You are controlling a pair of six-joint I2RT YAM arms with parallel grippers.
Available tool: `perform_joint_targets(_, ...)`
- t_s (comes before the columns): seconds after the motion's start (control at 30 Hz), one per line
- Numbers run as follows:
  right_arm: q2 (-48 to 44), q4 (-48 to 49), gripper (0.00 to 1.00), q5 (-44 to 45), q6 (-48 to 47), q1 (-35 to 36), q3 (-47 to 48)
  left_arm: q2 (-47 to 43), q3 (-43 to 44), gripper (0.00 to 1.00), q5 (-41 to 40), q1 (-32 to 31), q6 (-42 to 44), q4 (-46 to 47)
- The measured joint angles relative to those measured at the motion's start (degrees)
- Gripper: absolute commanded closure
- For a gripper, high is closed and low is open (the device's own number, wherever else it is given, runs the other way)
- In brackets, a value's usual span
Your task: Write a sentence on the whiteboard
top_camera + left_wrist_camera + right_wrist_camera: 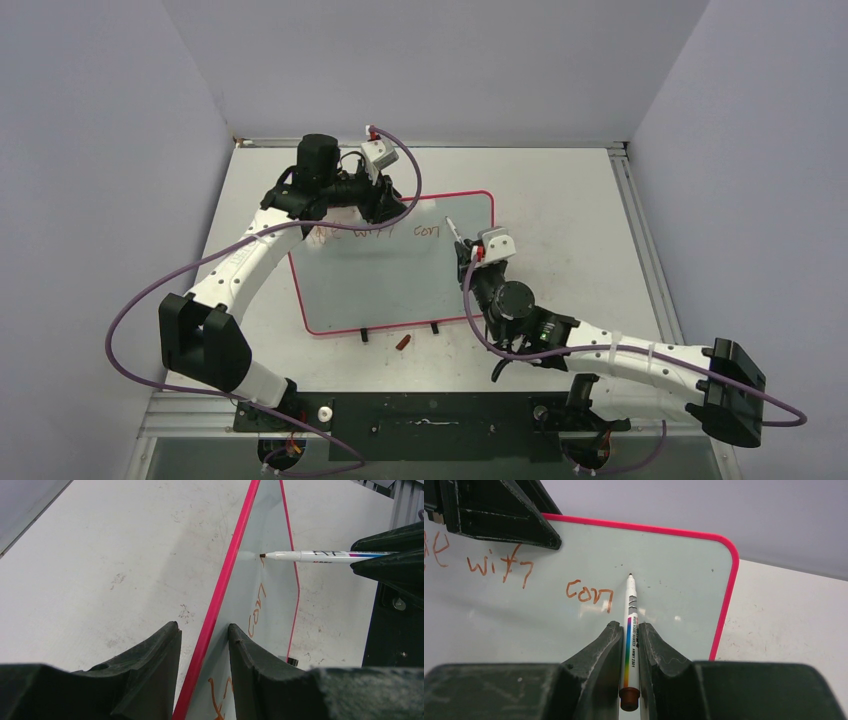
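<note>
The whiteboard (400, 290) sits mid-table (560, 200), its two black feet (365, 336) down at the near edge and its far edge raised, so the face tilts up toward the arms. The left gripper (202, 650) reaches over that far edge near the middle, one finger (155, 665) behind the pink rim and the other (250, 665) on the writing face, clamped on the whiteboard. The right gripper (629, 630) is closed tight on a white marker (631, 615) with a rainbow stripe on its barrel. It grips the marker near the butt end, with the nib pointing away at the board. The nib is right at the surface in the upper right part of the board, just to the right of the last letters. The sentence (585, 596) runs along the top of the board in thin, shaky red-brown strokes. From the right wrist I can read "with" and then "con", with an "e" before them partly cut off by the frame. The letters further left are outside that view. A small red piece (403, 343) lies on the table just in front of the board, between the feet.
</note>
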Motion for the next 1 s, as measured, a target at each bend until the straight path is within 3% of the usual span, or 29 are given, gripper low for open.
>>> perform_joint_targets(0.43,1.46,0.70,0.95,-3.52,-0.50,-1.77,0.74,0.02,-0.44,1.00,-0.96,0.07,0.07,-1.09)
perform_joint_targets(1.0,-0.74,-6.84,0.95,-3.76,6.10,0.44,-0.76,0.02,-0.55,1.00,-1.20,0.07,0.09,-1.53)
